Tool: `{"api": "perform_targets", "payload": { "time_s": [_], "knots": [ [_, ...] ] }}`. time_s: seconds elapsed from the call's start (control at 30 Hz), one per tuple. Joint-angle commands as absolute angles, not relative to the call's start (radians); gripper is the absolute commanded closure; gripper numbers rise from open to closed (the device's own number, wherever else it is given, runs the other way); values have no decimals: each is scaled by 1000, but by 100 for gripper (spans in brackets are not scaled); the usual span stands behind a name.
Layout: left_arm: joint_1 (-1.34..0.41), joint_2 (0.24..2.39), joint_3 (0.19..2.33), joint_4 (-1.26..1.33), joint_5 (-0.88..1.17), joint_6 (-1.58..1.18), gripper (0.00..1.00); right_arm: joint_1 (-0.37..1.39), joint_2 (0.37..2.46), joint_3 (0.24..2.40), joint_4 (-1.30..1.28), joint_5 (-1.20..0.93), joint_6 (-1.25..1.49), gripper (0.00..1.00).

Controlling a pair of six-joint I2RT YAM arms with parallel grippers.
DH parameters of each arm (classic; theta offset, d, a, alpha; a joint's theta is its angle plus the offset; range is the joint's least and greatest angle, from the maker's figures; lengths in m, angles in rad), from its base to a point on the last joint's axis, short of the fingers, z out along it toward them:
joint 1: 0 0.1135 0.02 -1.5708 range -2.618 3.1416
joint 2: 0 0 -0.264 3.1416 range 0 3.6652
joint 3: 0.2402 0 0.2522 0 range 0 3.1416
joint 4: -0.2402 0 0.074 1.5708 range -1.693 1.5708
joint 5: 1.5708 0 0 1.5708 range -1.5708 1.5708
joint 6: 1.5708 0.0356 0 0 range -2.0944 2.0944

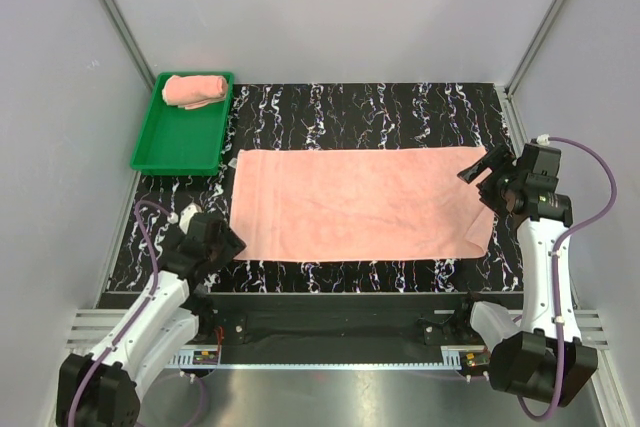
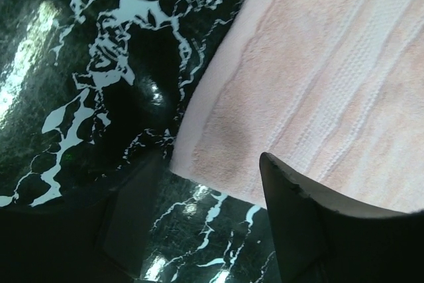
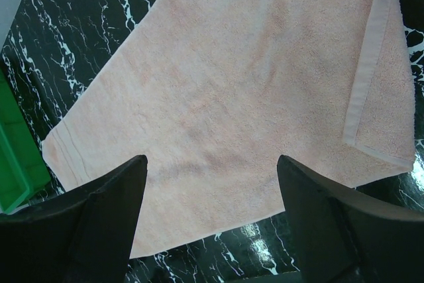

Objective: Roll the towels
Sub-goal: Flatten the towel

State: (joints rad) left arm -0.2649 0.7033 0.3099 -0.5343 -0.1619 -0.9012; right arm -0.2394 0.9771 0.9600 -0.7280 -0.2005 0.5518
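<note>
One salmon-pink towel (image 1: 360, 202) lies spread flat on the black marbled mat (image 1: 400, 107). A second towel (image 1: 195, 89) sits rolled in the green tray (image 1: 180, 142) at the back left. My left gripper (image 1: 232, 244) is low at the flat towel's near left corner. In the left wrist view that corner (image 2: 218, 157) lies between the parted jaws of the left gripper (image 2: 205, 167), ungripped. My right gripper (image 1: 482, 167) hovers open over the towel's right end. In the right wrist view the right gripper (image 3: 212, 160) has the towel (image 3: 245, 84) below it, with one corner flap (image 3: 381, 97) folded over.
Grey walls with metal posts (image 1: 115, 17) close in the left, back and right sides. A metal rail (image 1: 330, 352) runs along the near edge between the arm bases. The green tray's corner (image 3: 16, 157) shows at the left of the right wrist view.
</note>
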Motion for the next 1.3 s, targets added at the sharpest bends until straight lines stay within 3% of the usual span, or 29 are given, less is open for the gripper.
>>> {"api": "perform_targets", "payload": {
  "time_s": [0.0,0.2,0.37,0.63,0.87,1.1,1.27],
  "knots": [
    [-268,724,270,-482,-179,-943,34,-241,985,985,-696,-204,538,13],
    [-268,741,252,-446,-178,-937,39,-241,997,976,-686,-201,534,13],
    [-268,746,271,-440,-166,-916,65,-241,1006,983,-690,-195,523,13],
    [-268,681,354,-515,-164,-874,99,-241,1006,971,-736,-120,495,12],
    [-267,715,520,-546,-94,-775,100,-273,1111,959,-802,-38,541,1],
    [-267,863,782,-678,-29,-562,94,-500,1068,812,-718,-112,603,0],
    [-230,910,818,-683,1,-482,100,-722,1094,726,-658,-207,655,0]
  ]
}}
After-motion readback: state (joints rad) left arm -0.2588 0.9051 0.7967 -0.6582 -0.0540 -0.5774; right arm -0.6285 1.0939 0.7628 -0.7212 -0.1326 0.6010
